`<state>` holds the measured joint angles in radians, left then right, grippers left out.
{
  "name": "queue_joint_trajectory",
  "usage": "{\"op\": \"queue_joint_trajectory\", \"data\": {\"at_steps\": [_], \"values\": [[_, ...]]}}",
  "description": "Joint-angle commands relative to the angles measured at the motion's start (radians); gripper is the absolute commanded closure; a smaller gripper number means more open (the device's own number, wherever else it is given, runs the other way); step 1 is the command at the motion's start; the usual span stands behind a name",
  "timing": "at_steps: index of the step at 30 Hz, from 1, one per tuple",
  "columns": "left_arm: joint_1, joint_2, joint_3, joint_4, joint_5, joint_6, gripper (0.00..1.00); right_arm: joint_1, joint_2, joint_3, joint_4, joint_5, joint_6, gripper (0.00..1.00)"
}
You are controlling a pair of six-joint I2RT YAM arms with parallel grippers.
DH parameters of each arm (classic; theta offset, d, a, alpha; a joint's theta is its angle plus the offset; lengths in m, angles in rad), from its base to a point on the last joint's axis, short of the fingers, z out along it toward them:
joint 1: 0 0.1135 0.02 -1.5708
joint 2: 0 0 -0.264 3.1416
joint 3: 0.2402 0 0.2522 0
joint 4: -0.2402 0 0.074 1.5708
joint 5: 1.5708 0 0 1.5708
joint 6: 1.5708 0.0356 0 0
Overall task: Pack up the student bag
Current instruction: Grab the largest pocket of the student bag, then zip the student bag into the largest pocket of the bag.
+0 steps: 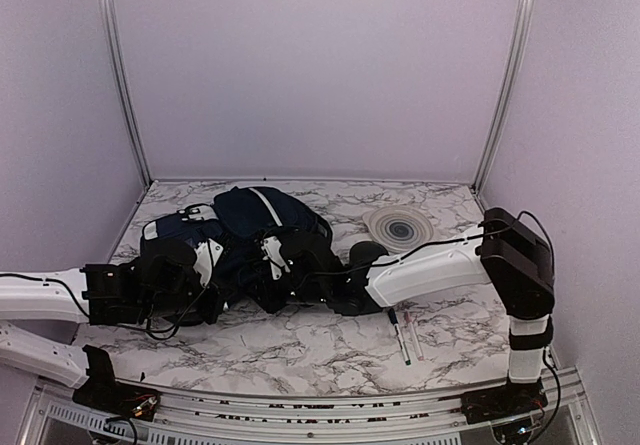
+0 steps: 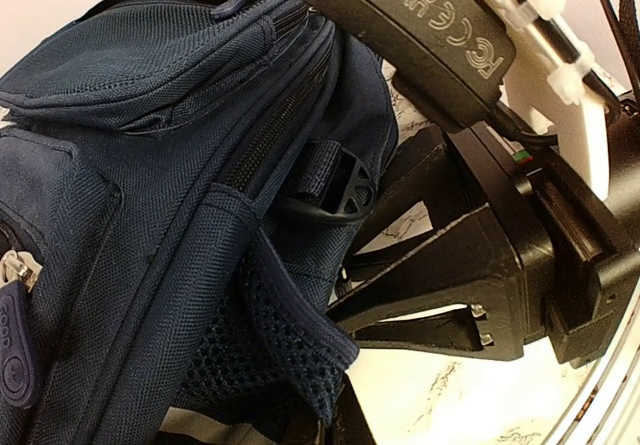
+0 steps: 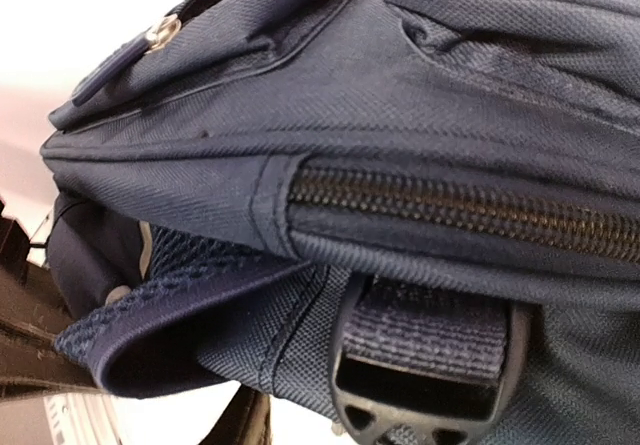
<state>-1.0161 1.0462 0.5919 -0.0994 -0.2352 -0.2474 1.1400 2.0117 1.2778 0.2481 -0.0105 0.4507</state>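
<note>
The student bag [image 1: 245, 227], navy blue with white stripes, lies at the left middle of the table. Both grippers press into its near side. In the left wrist view the bag [image 2: 150, 195] fills the left half. Its mesh side pocket [image 2: 270, 345] hangs down between the fingertips of my left gripper [image 2: 335, 427], which looks shut on the hem. My right gripper [image 1: 282, 265] reaches in from the right. In its wrist view the bag's zip [image 3: 470, 210] and strap buckle [image 3: 420, 385] sit right at the jaws. One finger [image 3: 238, 423] shows and fabric covers the other.
A round white coil with a dark centre [image 1: 399, 228] lies right of the bag. Pens [image 1: 401, 337] lie at the front right, under the right arm. The right gripper's black fingers [image 2: 440, 285] crowd the left wrist view. Walls close in the back and both sides.
</note>
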Motion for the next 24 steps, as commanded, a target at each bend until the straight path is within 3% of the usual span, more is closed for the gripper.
{"op": "queue_joint_trajectory", "data": {"at_steps": [1,3,9,17,24], "values": [[-0.012,-0.057,0.067,0.106,0.040,0.025,1.00,0.010,0.015,0.041,0.003,0.105,0.017,0.80],[-0.012,-0.065,0.061,0.106,0.037,0.026,1.00,0.010,-0.002,0.024,0.008,0.125,0.012,0.88],[-0.013,-0.086,0.043,0.102,0.019,0.030,1.00,0.009,-0.057,-0.028,-0.003,0.138,-0.016,0.99],[-0.011,-0.109,0.039,0.029,-0.058,0.021,1.00,-0.030,-0.148,-0.082,-0.129,0.150,-0.028,1.00],[-0.009,-0.175,-0.013,-0.030,-0.130,-0.058,1.00,-0.174,-0.278,-0.192,-0.280,0.079,-0.040,1.00]]}}
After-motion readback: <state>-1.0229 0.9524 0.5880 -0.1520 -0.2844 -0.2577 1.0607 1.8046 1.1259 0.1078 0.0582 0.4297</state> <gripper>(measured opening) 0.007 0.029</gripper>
